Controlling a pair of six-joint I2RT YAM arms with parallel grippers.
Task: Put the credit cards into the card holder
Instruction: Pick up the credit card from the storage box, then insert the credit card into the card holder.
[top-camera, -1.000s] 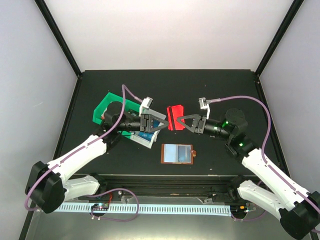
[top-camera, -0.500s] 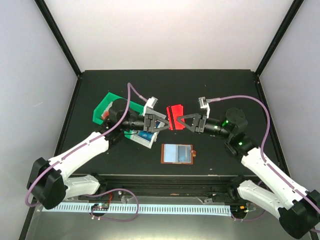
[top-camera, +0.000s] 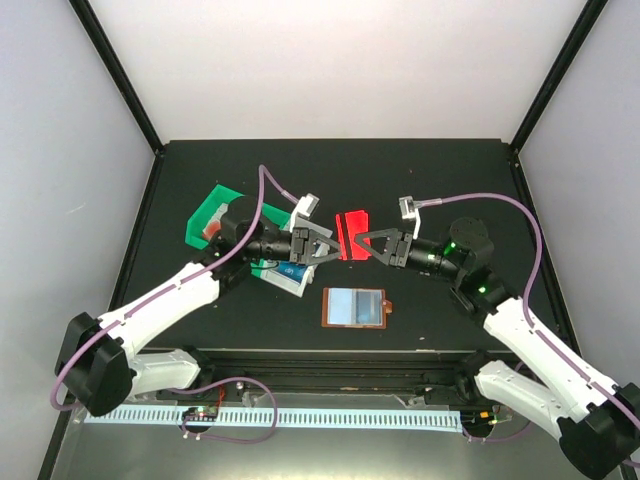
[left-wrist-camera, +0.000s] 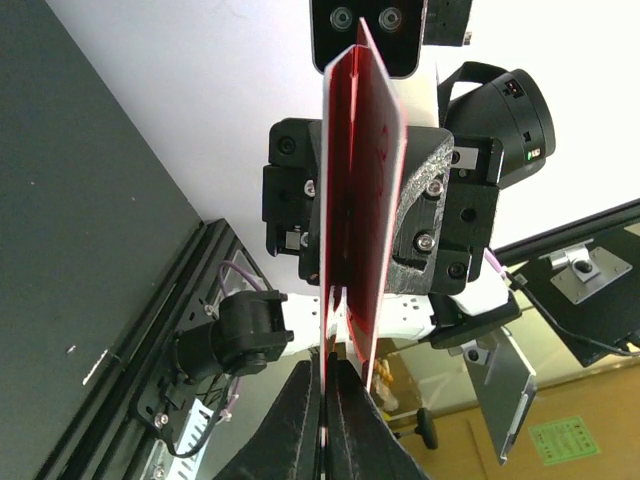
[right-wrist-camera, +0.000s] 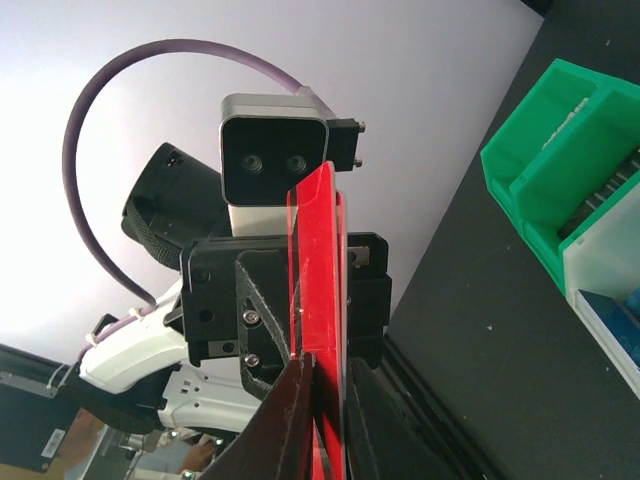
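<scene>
Red card (top-camera: 351, 232) clamped by left claw (top-camera: 331, 250), right claw (top-camera: 361, 241) slightly open around it, blue card (right-wrist-camera: 613, 313) in white bin (right-wrist-camera: 598, 256)

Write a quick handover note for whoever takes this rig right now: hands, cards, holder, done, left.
Left hand: shut on the red card, upright in mid-air.
Right hand: slightly open around the same card from the other side.
Card holder: open flat on the table.
Blue card: in the white bin.
Done: red card lifted.
Left: release one hand, pocket it, then the others.
</scene>
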